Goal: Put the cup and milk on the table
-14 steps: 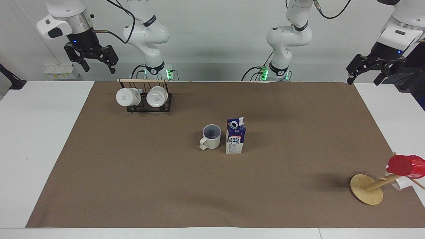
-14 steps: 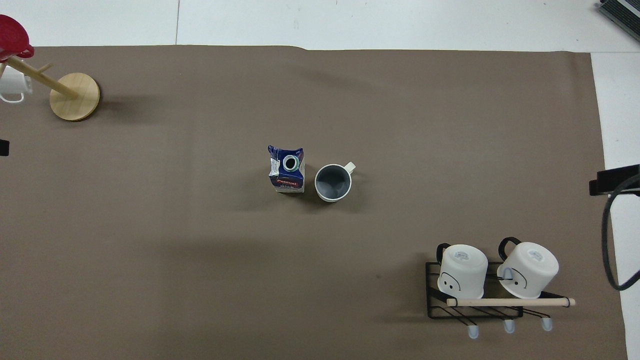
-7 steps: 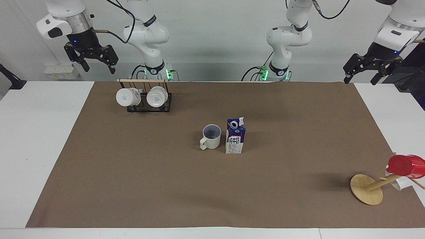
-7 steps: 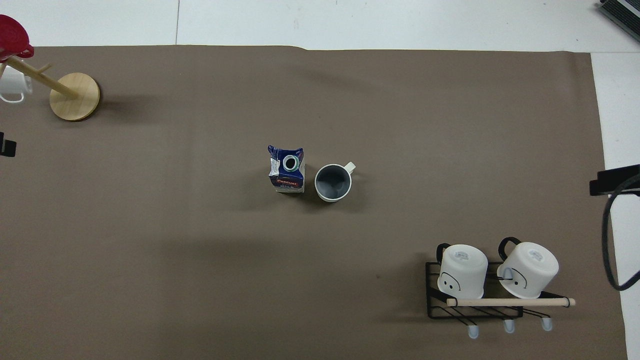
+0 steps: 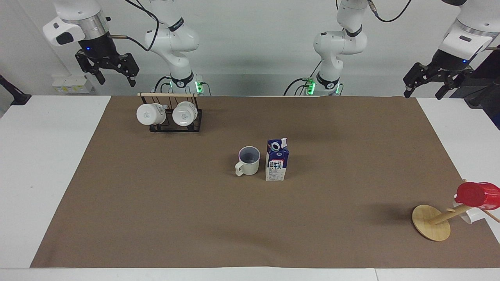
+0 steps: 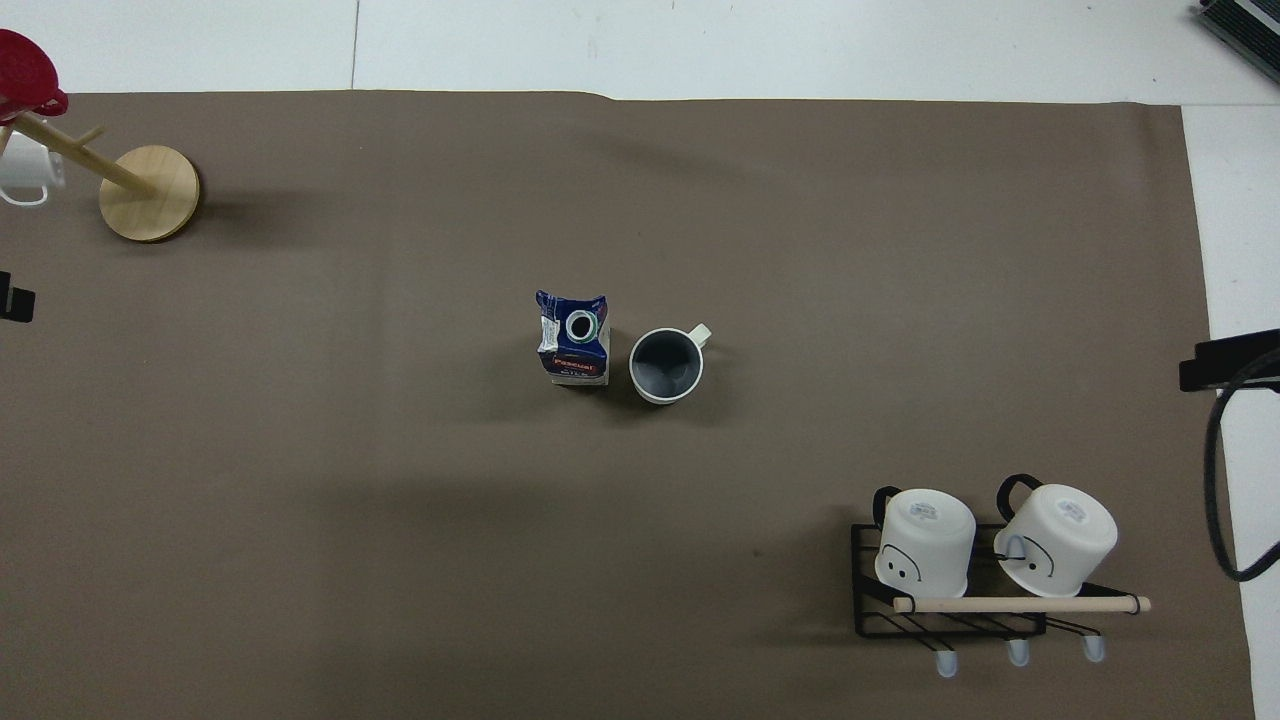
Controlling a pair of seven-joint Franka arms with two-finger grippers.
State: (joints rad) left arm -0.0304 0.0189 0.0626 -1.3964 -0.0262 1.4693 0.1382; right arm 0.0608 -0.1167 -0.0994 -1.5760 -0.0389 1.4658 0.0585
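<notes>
The cup (image 5: 249, 160) and the milk (image 5: 277, 160) are standing upright, just beside each other, near the middle of the desk (image 5: 50, 156). Taking the cup as the landmark: wide bare brown sheet (image 5: 195, 218) is lying all around the pair, toward both ends of the desk and toward the sheet's edges.

A black wire rack (image 5: 175, 117) carrying two white mugs (image 5: 148, 114) is sitting nearer to the robots than the cup, toward the right arm's end. A wooden stand (image 5: 431, 222) holding a red cup (image 5: 477, 195) is sitting farther from the robots than the cup, at the left arm's end, by the sheet's edge.

The sheet is covering most of the white desk; a white wall is rising at the robots' end.

The cup is cream with a grey-blue inside, its squarish handle pointing away from the milk. The milk is showing a dark blue top, a white printed lower part and a round cap.

The right gripper (image 5: 113, 76) is hanging raised off the desk's right-arm end, jaws spread, grasping nothing. The left gripper (image 5: 424, 89) is hanging raised off the left-arm end, jaws likewise spread and grasping nothing.
</notes>
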